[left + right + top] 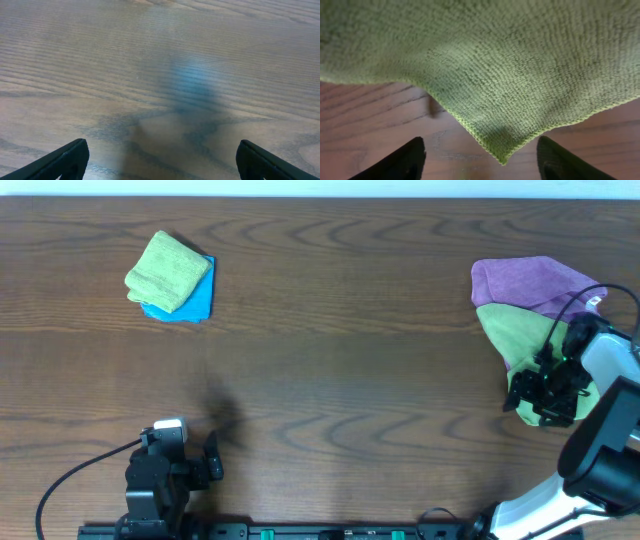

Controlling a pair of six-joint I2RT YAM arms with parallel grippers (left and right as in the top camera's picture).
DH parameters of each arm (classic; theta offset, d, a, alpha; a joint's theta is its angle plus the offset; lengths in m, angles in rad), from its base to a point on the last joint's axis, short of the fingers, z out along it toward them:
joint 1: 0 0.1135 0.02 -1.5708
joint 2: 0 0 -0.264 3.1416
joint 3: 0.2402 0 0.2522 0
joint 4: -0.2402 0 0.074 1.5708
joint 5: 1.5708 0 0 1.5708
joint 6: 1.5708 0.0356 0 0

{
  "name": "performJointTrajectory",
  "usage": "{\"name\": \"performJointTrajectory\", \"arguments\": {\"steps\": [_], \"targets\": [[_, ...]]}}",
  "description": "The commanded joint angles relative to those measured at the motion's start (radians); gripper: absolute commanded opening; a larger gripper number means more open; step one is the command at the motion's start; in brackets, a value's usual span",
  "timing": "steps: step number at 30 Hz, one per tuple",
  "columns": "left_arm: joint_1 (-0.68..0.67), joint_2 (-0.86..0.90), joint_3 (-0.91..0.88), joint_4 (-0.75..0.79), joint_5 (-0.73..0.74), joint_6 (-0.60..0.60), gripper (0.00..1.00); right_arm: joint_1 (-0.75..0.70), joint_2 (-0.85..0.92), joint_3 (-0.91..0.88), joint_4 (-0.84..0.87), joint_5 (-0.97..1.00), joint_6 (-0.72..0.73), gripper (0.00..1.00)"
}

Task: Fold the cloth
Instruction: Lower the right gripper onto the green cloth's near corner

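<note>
Right arm bent low at the right edge of the brown wooden counter (350, 330). The right end effector (480, 144) is open, gripping nothing, with a corner of the fuzzy lime-green microfibre cloth (485, 65) between its fingers; the left end effector (162, 146) gapes empty.

Left hand (162, 147) spread wide; right hand (480, 142) fingers apart.

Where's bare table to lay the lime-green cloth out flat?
Bare: the middle of the table, between the folded green cloth on the blue cloth, far left, and the purple cloth, right; also the patch before the left gripper. Crowded: the right edge, purple cloth partly under the lime-green cloth, right gripper straddling its corner.
</note>
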Motion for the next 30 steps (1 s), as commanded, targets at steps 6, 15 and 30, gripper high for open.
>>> {"name": "performJointTrajectory", "arguments": {"steps": [6,15,30], "targets": [[-0.004,-0.006,-0.005,-0.013,-0.018,0.021,0.95,-0.012,0.008,-0.006,0.013,0.029,-0.005,0.66],[-0.004,-0.006,-0.005,-0.013,-0.018,0.021,0.95,-0.012,0.008,-0.019,0.025,0.03,-0.005,0.64],[-0.004,-0.006,-0.005,-0.013,-0.018,0.021,0.95,-0.012,0.008,-0.035,0.042,0.03,0.003,0.48]]}}
